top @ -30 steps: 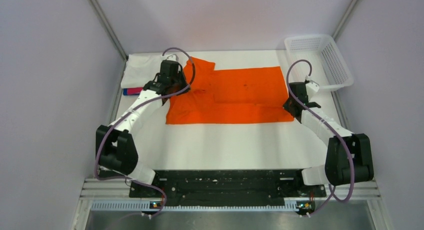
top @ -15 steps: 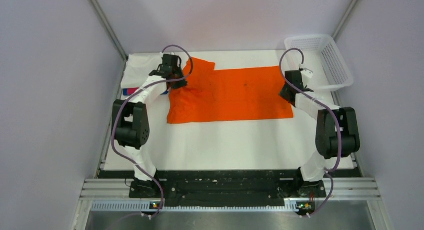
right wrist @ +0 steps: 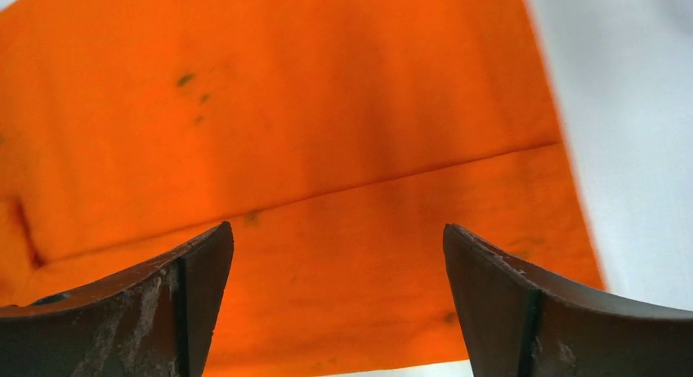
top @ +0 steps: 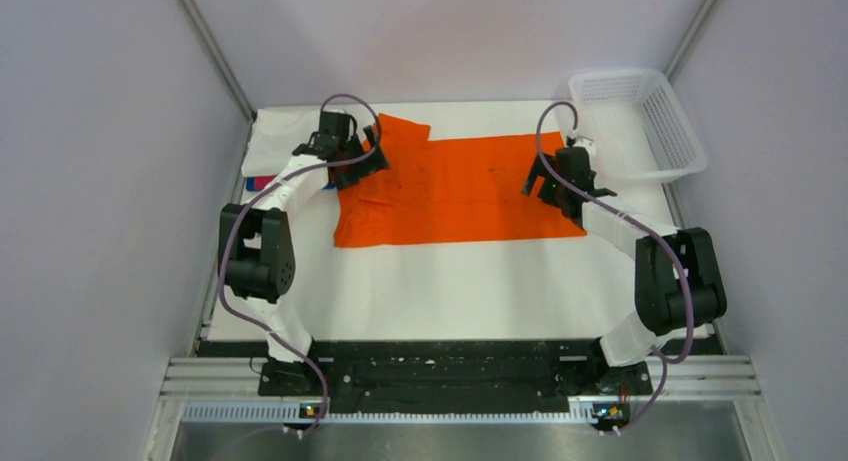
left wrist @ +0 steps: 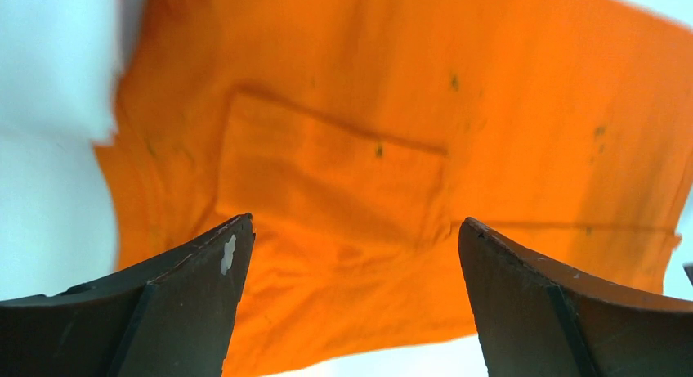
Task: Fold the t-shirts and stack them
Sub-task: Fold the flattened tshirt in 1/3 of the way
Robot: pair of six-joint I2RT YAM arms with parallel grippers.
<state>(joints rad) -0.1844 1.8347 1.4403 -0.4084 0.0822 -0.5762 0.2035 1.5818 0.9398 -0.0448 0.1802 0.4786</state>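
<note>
Lying flat on the table [top: 450, 281]: an orange shirt [top: 460, 196], partly folded.
Top view: left gripper [top: 362, 153] over its left end, right gripper [top: 538, 178] over its right end. Left wrist: jaws spread wide, holding nothing (orange cloth below). Right wrist: jaws likewise apart, empty.

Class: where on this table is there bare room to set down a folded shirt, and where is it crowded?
Free: the wide band of table between the orange t-shirt's near edge and the arm bases. Crowded: far left, with the folded stack and left gripper; far right, with the basket and right gripper.
</note>
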